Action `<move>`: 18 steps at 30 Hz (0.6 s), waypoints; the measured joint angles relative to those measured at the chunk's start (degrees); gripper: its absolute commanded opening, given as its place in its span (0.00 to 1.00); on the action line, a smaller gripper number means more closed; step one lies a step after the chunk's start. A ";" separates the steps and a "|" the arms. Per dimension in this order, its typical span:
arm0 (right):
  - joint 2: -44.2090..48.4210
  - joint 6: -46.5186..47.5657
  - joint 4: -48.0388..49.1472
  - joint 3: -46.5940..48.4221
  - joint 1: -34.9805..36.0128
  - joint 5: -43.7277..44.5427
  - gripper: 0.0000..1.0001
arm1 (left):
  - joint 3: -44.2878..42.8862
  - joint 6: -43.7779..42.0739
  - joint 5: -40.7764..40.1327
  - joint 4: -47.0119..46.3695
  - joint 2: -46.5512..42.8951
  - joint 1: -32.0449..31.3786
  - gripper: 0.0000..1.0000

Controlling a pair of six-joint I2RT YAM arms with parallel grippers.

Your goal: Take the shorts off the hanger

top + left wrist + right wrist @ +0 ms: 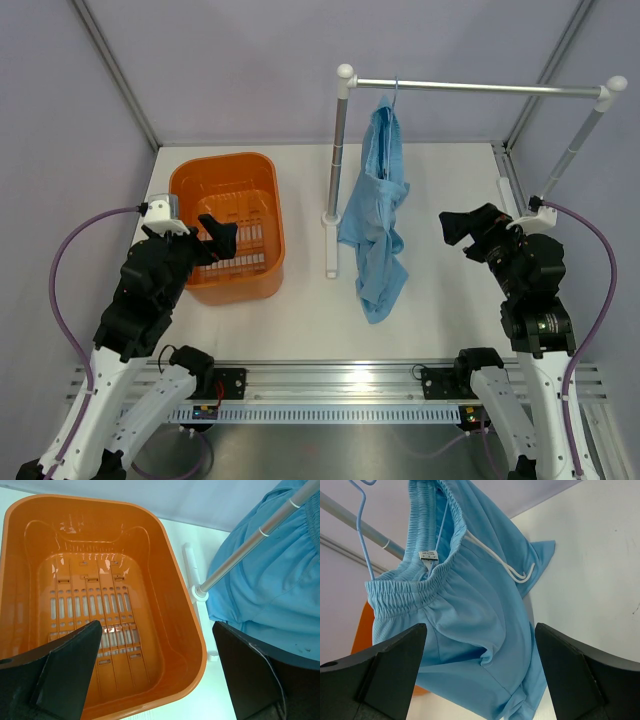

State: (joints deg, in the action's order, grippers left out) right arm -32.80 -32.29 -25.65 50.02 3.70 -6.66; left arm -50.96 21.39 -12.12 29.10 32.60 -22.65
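At the far left, the left gripper (220,240) is held above the near right part of a rectangular orange plastic basket (225,158) with a slotted floor. Its jaws are spread wide and nothing is held between them. The basket is set on the white table (450,300), just beside the white foot of a clothes stand. The stand is made up of a thick silver rail (470,88) carried on two white-capped posts (340,150). A thin light-blue wire hanger (365,545) is hooked over the rail close to the left post. The limp, wrinkled sky-blue fabric shorts (375,220) are hung from this hanger by their gathered elastic waistband. They are draped down beside the left post, between the basket and the right arm. Whether their lower end touches the table cannot be told. In the right wrist view, a white drawstring (505,565) and a small white label (427,555) are seen at the waistband. At the right, the right gripper (455,235) is pointed towards the shorts but kept apart from them. Its jaws are likewise parted wide, with nothing gripped.
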 measured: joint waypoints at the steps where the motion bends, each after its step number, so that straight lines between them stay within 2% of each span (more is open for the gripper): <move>1: 0.00 0.00 -0.17 0.00 0.00 0.07 0.99 | 0.00 0.00 0.02 0.00 0.00 0.00 0.99; 18: -0.50 0.57 -4.24 3.69 0.00 4.52 0.99 | 0.00 0.02 0.48 0.00 0.00 0.00 0.99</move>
State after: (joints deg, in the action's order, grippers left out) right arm -33.30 -31.73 -29.89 53.71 3.70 -2.13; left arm -50.96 21.41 -11.64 29.10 32.60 -22.65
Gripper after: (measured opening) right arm 0.993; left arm 0.988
